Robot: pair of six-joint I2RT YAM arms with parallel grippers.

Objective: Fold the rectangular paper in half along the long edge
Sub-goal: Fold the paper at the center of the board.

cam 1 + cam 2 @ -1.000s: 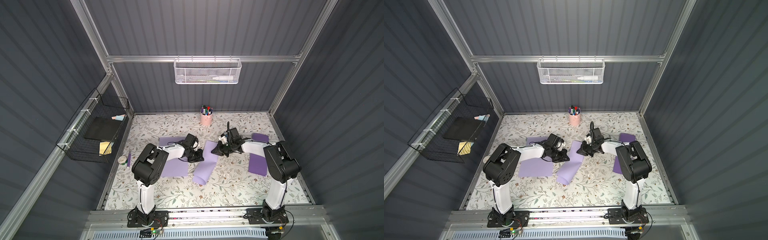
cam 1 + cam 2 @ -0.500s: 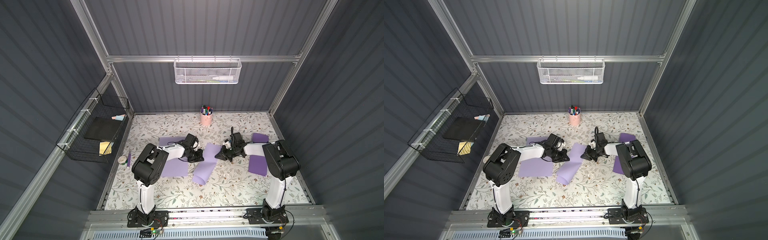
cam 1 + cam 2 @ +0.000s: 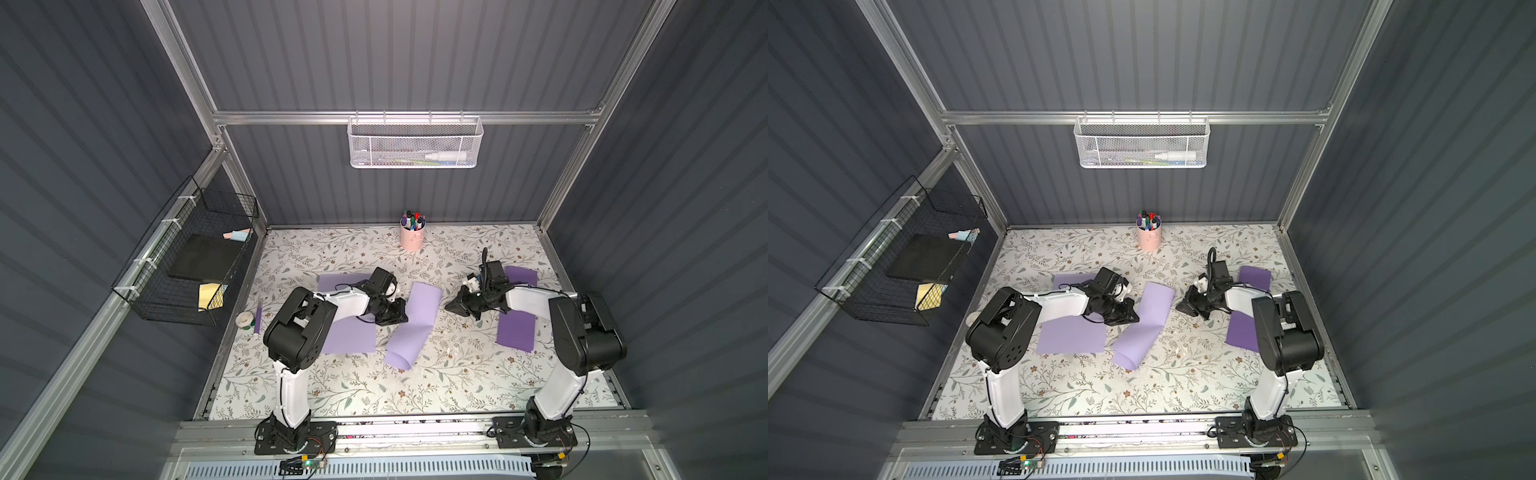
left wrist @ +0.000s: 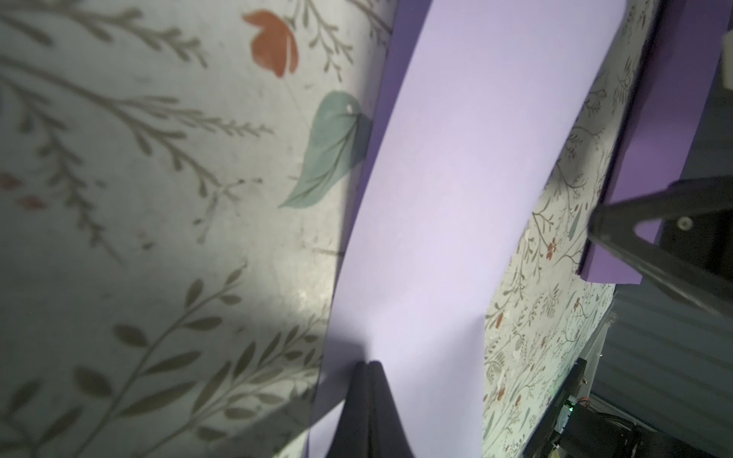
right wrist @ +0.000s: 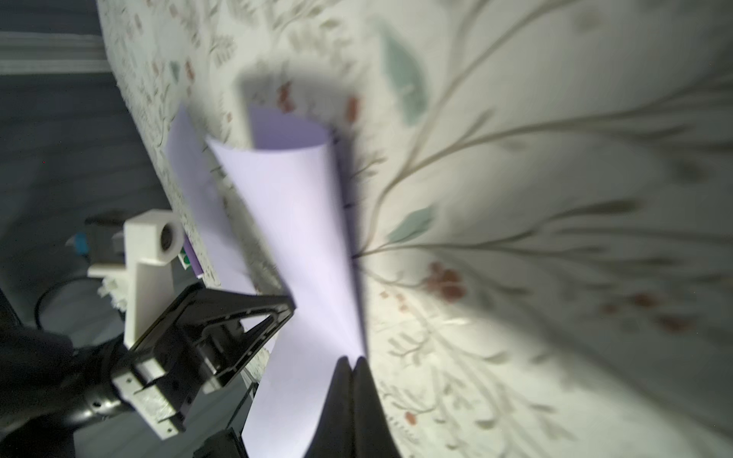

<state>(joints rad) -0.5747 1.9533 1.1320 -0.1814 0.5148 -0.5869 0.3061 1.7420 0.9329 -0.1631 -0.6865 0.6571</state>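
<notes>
Two layers of the lavender paper [image 3: 415, 320] lay one over the other in the middle of the table [image 3: 332, 386], between my two arms, so the doubling-over step appeared done. The bend, however, was no crease: in both top views the end nearer my bases stood open as a rounded loop. The right wrist view showed an end gaping like a tube, its darker inner face visible. I judged the task a little past halfway. What remained was to press the bend flat along its whole length and to check that the long edges met.

My left gripper [image 3: 403, 315] sat against the sheet's edge on the left arm's side, jaws closed tip to tip with no gap. In the left wrist view the fingertips [image 4: 357, 400] lay at the border of the upper layer. Whether a layer was nipped between them could not be told.

My right gripper [image 3: 449, 307] lay low over the table just beside the opposite edge, jaws likewise fully closed. Its wrist view, blurred, put the tips at the paper's border, touching or nearly so, and holding nothing that I could make out.

Spare purple sheets [image 3: 351, 338] lay flat on either side of the work, and a pink pen cup [image 3: 412, 241] stood near the back wall.
</notes>
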